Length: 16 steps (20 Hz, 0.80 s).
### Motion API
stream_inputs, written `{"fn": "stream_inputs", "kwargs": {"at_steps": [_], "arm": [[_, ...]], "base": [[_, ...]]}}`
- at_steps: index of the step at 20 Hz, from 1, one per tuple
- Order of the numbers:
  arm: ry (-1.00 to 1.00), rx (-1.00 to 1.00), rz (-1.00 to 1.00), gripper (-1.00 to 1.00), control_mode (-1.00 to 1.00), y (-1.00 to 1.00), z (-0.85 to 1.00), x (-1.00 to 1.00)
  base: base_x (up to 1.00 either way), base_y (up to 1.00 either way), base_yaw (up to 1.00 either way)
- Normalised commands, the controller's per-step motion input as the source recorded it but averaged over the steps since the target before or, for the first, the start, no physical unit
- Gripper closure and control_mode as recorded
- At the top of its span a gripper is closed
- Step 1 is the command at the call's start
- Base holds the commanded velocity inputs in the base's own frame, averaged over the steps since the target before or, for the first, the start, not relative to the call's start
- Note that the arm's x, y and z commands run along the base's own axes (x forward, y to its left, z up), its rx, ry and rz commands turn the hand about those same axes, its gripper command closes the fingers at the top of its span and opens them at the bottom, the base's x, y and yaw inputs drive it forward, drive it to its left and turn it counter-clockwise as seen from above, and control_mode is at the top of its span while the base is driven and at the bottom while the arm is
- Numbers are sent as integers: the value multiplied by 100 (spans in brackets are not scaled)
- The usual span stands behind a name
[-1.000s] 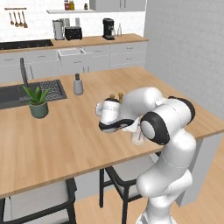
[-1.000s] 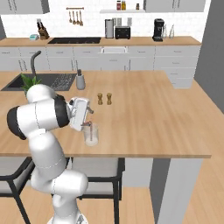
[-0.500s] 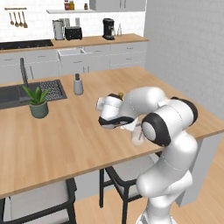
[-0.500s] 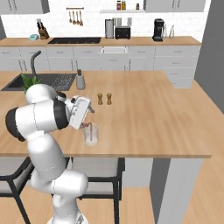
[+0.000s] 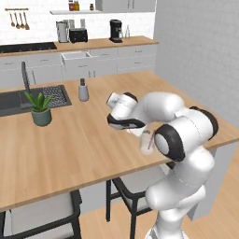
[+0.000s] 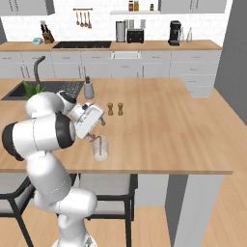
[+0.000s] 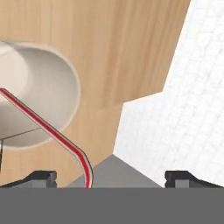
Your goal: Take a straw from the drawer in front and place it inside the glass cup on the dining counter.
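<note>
Red-pink, the straw runs from the cup's mouth toward the camera in the hand view, one end down inside the glass cup and the other bending up between the two fingertips. The gripper has its jaws spread wide with nothing clamped; the straw passes through the gap nearer one tip, and I cannot tell whether it touches it. The right base view shows a thin red line standing in the cup, so the placing looks done, and what seems left is only to lift the hand clear without knocking the tumbler.

The cup stands on the dining counter, near the front edge, light wood grain all round it. Farther back are two small brown shakers, a grey soap dispenser, a potted plant and the dark sink. Behind, grey cabinets, a black hob, a toaster and a coffee machine line a white tiled wall.
</note>
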Motion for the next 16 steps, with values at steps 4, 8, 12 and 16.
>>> {"fn": "stream_inputs", "kwargs": {"at_steps": [4,8,12,16], "arm": [[-15,26,0,-100,-100,0,52,-59],[-12,34,0,-100,-100,0,56,-74],[-14,42,0,-100,-100,-1,47,-82],[-19,38,0,-100,-100,-12,27,-80]], "base": [[0,0,0],[0,0,0],[0,0,0],[0,0,0]]}}
